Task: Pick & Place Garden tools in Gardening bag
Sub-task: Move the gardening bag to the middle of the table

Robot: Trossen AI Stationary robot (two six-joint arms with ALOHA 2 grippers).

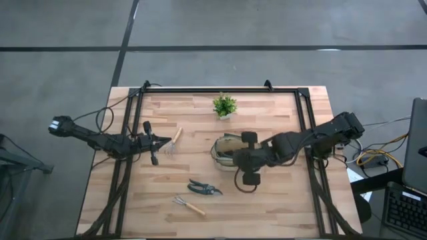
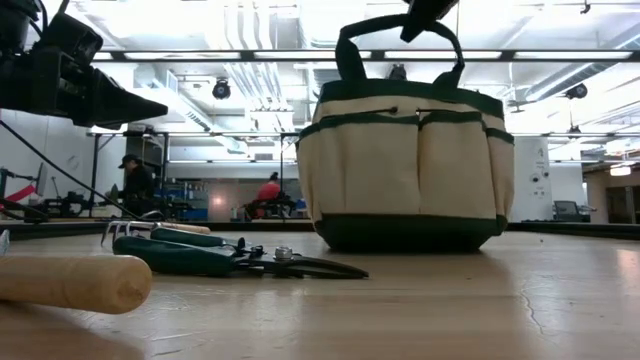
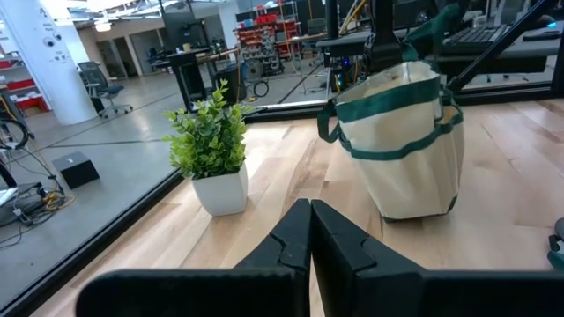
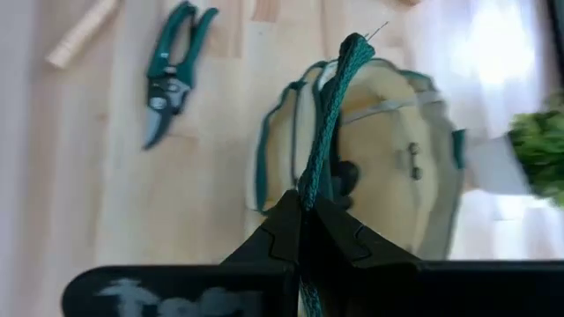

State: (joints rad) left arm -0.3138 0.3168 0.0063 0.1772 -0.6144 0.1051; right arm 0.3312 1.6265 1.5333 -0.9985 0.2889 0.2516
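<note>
Our right gripper (image 4: 304, 211) pinches the gardening bag (image 1: 225, 148)'s soft loop handle (image 4: 328, 114); our left gripper (image 1: 163, 141), pressed together, waits at nine o'clock. We judge the pruning shears (image 1: 203, 189), at six o'clock, stiff and best gripped mid-handle.

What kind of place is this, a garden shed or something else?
Probably a robotics lab or workshop, not a shed. Behind the wooden table is a big open room with ceiling strip lights, office chairs and red parts shelves. The gardening bag and potted plant look like props.
</note>
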